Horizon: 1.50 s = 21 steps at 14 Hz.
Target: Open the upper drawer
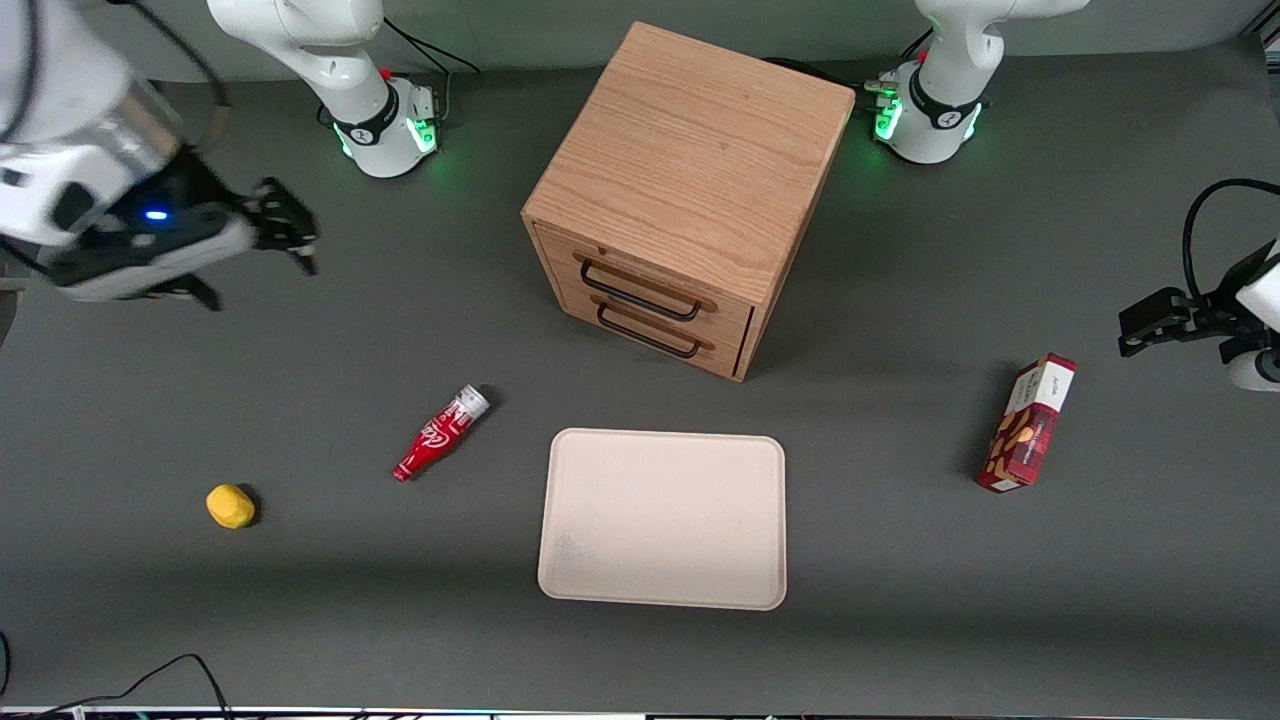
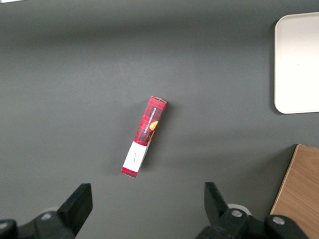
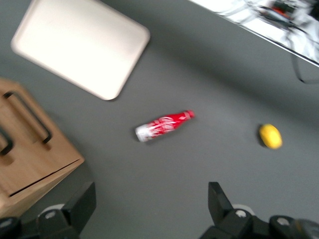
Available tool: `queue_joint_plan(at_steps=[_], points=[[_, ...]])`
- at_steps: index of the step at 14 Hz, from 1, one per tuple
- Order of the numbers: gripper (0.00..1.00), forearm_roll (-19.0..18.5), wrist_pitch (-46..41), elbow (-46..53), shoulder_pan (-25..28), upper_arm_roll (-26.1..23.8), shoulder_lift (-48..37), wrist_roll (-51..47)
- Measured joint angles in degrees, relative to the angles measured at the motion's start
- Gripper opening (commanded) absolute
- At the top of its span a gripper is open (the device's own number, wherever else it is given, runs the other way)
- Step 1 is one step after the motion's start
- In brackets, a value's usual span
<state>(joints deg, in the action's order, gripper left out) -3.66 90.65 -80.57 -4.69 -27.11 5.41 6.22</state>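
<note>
Front view: the oak cabinet stands on the dark grey worktop, a cube turned at an angle so that one corner faces the camera. Its upper drawer is the topmost of two light oak fronts, a shallow panel with a thin black wire handle lying across it; the front sits flush with the cabinet face, so it is shut. The lower drawer just beneath looks the same. The gripper hangs above the worktop well apart from the cabinet, toward the working arm's end, with the arm holding it high and aimed steeply down and the black fingers pointing toward the worktop. A cream tray lies nearer the camera than the cabinet. A red bottle lies on its side beside the tray, and a small yellow object lies farther toward the working arm's end. A red box stands toward the parked arm's end.

Left wrist view: the red box, a corner of the tray and an edge of the cabinet.

Right wrist view: the gripper's two fingers stand wide apart, holding nothing. Between them lies bare worktop; the bottle, the yellow object, the tray and the cabinet's drawer face with a handle also show.
</note>
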Motion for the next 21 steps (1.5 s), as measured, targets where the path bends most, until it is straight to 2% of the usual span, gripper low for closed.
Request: queue_joint_plan(at_steps=[7, 14, 21], points=[[1.0, -3.36, 2.86, 5.74, 2.74, -13.85, 15.8, 1.83], [1.0, -4.05, 9.71, 7.11, 9.69, -14.82, 26.66, 2.04], [1.0, -4.05, 12.53, 7.15, 11.4, -15.27, 31.85, 2.04]])
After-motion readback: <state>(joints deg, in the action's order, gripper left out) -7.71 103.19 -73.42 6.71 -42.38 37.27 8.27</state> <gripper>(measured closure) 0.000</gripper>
